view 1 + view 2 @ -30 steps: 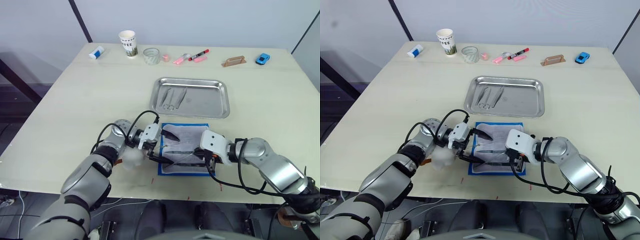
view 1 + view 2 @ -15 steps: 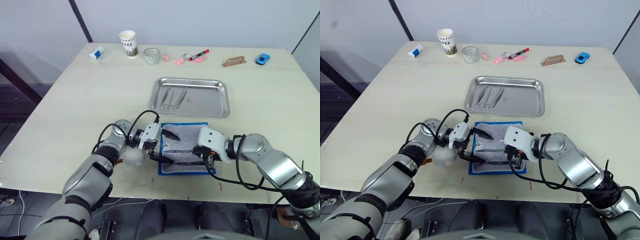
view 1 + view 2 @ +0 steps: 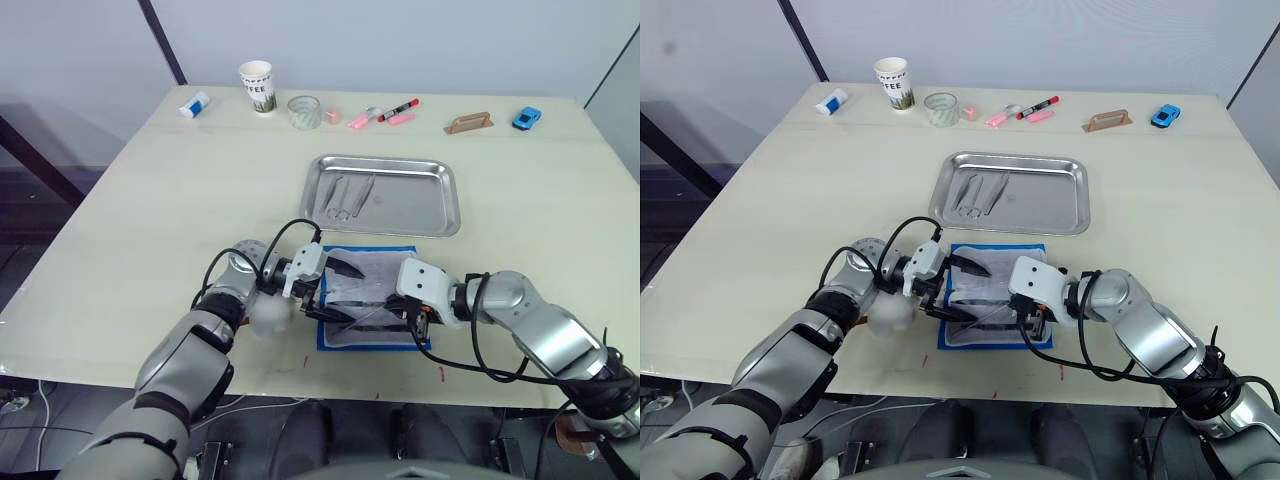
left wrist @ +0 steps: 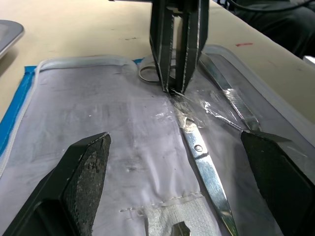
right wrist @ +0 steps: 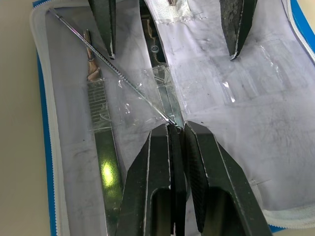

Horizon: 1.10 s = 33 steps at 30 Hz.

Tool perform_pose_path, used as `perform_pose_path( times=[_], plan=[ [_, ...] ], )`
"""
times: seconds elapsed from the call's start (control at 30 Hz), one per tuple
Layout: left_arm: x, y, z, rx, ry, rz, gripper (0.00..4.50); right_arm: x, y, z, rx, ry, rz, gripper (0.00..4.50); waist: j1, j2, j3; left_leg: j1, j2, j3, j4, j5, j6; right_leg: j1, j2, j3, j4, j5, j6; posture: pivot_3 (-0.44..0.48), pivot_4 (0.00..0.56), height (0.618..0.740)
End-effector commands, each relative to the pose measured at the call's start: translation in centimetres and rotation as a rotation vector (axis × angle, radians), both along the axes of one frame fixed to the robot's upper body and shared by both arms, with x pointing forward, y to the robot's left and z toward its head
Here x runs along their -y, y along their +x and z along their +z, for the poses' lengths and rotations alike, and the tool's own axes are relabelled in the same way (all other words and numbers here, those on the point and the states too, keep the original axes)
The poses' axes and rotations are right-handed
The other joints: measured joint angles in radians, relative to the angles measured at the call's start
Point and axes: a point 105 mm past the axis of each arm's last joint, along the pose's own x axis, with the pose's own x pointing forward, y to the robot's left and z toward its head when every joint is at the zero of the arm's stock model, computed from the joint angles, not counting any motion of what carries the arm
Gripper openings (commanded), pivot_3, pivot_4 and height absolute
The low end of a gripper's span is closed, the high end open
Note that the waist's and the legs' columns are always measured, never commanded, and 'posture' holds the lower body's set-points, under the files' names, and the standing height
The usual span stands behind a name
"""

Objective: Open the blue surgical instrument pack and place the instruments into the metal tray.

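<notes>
1. jaws: right gripper (image 5: pixel 176 129) nearly closed, its fingertips pinching at a thin probe-like instrument and the clear film over the scissors (image 4: pixel 205 164); whether it truly grips the metal is hard to tell. left gripper (image 4: pixel 177 147) spread wide, fingers either side of the work, holding nothing.
2. likely reason: the left gripper's tips rest low on the open blue surgical instrument pack (image 3: pixel 367 297), seemingly pinning the lining flat while the right one works an instrument out from under its plastic retainer.
3. pack lies unfolded, pale lining up, just beside the near rim of the metal tray (image 3: pixel 442 222). remaining instruments: scissors, a flat handled tool (image 5: pixel 104 152), the thin probe (image 5: pixel 115 73).
4. a few instruments (image 3: pixel 345 196) already lie in the tray's left half; task judged partly done.
5. surface: pale wooden table (image 3: pixel 140 200), matte. far edge holds a paper cup (image 3: pixel 256 86), tape roll (image 3: pixel 303 111), pink and red markers (image 3: pixel 385 113), a small blue toy car (image 3: pixel 524 118).
6. room: plain grey wall behind; dark floor to the left.
</notes>
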Motion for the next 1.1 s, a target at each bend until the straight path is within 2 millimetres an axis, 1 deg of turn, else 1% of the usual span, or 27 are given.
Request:
perform_pose_path(
  times=[0.03,0.1,0.17,0.37,0.57,0.77,1.1],
  plan=[
    [0.2,-2.0,-2.7,-0.103,0.063,-0.058,4.50,0.0,0.1,0.4,0.026,0.018,-0.005,0.21,0.000,0.000,0.000,0.000,0.000,0.000,0.000,0.000,0.000,0.000,0.000,0.000,0.000,0.000,0.000,0.000,0.150,0.718],
    [0.2,-2.2,-3.1,-0.104,0.078,-0.069,4.50,0.0,0.1,0.4,0.028,0.018,-0.004,0.21,-0.001,0.000,0.000,0.000,0.000,0.000,0.000,0.000,0.000,0.000,0.000,0.000,0.000,0.000,0.000,0.000,0.150,0.718],
    [0.0,-2.5,-3.7,-0.096,0.136,-0.093,4.50,0.1,0.2,0.5,0.030,0.016,-0.005,0.21,-0.001,0.000,0.000,0.000,0.000,0.000,0.000,0.000,0.000,0.000,0.000,0.000,0.000,0.000,0.000,0.000,0.150,0.718],
    [0.5,-2.1,-3.8,-0.125,0.158,-0.083,4.50,0.1,0.2,0.9,0.032,0.020,-0.006,0.21,0.003,0.000,0.000,0.000,0.000,-0.001,0.000,0.000,0.000,0.001,0.000,-0.001,0.000,0.000,0.000,0.000,0.150,0.718],
    [0.2,-2.6,-4.7,-0.144,0.198,-0.091,4.50,0.0,0.3,1.7,0.053,0.018,0.004,0.21,0.004,0.000,-0.001,0.000,-0.001,-0.002,0.000,0.000,0.000,0.001,0.000,-0.001,0.000,0.000,0.000,0.000,0.150,0.718],
    [0.4,-2.6,-4.8,-0.149,0.194,-0.086,4.50,-0.4,0.3,2.7,0.080,0.003,0.030,0.21,0.004,0.000,-0.001,0.000,-0.001,-0.002,0.000,0.000,0.000,0.001,-0.001,-0.001,0.000,0.000,0.000,0.000,0.150,0.718],
    [0.5,-2.6,-4.9,-0.151,0.194,-0.084,4.50,-0.2,0.4,3.6,0.098,-0.030,0.033,0.21,0.007,0.000,-0.001,0.000,-0.002,-0.003,0.000,0.000,0.000,0.002,-0.001,-0.002,0.000,0.000,0.000,0.000,0.150,0.718]
  ],
)
